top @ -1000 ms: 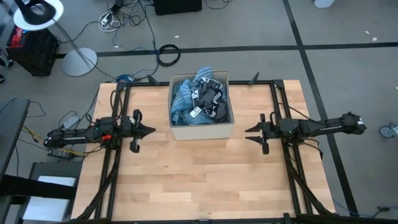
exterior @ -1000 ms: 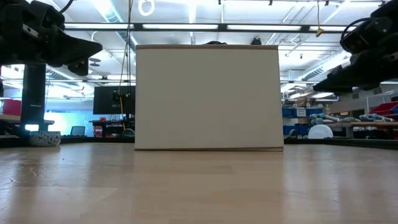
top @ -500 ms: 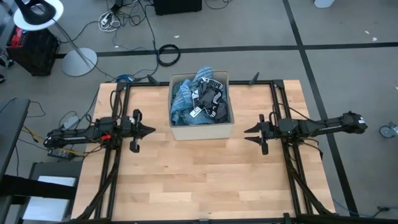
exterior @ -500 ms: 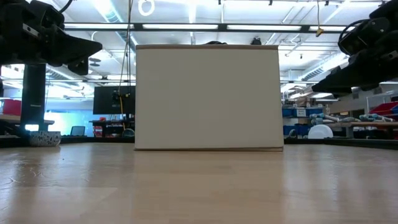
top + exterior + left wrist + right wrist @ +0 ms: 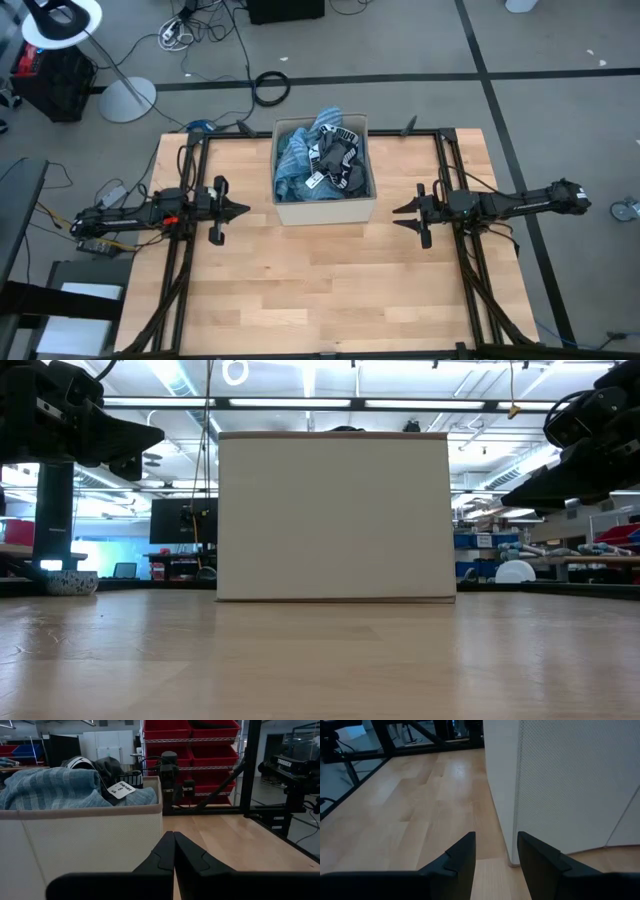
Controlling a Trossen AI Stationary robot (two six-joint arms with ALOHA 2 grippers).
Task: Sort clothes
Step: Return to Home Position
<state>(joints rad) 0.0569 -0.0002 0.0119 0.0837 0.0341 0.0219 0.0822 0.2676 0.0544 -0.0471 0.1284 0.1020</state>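
You are seeing all the clothes (image 5: 322,158) lying in the box (image 5: 325,211) at 12 o'clock; sorting seems finished. The left gripper (image 5: 242,210), at 9 o'clock, is resting closed and empty; the right gripper (image 5: 399,214), at 3 o'clock, slightly parted, empty.

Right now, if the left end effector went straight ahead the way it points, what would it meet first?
Likely the box's front corner. The left end effector, shut, aims almost exactly at that edge, so it may just slip past; then the right end effector opposite comes next.
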